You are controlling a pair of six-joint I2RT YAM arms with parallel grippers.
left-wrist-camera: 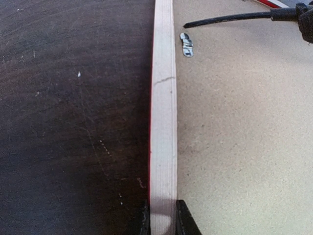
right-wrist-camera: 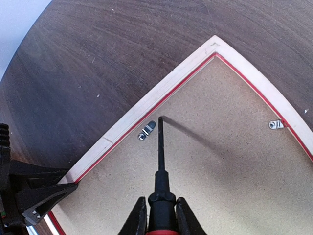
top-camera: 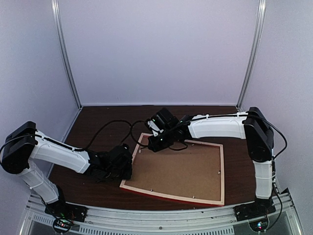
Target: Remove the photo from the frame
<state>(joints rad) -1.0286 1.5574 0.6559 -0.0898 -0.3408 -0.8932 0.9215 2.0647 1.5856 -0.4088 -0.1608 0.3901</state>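
Observation:
The frame [top-camera: 172, 195] lies face down on the table, its pale wood rim [left-wrist-camera: 163, 122] up and a red edge showing. The brown backing board [top-camera: 178, 169] fills it, so the photo is hidden. My left gripper [left-wrist-camera: 162, 208] is shut on the frame's left rim, one finger on each side of it. My right gripper [right-wrist-camera: 161, 208] is shut on a black-shafted screwdriver [right-wrist-camera: 161, 147]. The screwdriver's tip rests on the backing board just beside a small metal tab [right-wrist-camera: 146, 130] near the frame's far left corner.
A second metal tab [right-wrist-camera: 277, 124] sits on the far rim, and small tabs dot the other sides. Black cables [top-camera: 110, 128] loop over the dark wooden table [top-camera: 98, 117] behind the left arm. White walls enclose the table.

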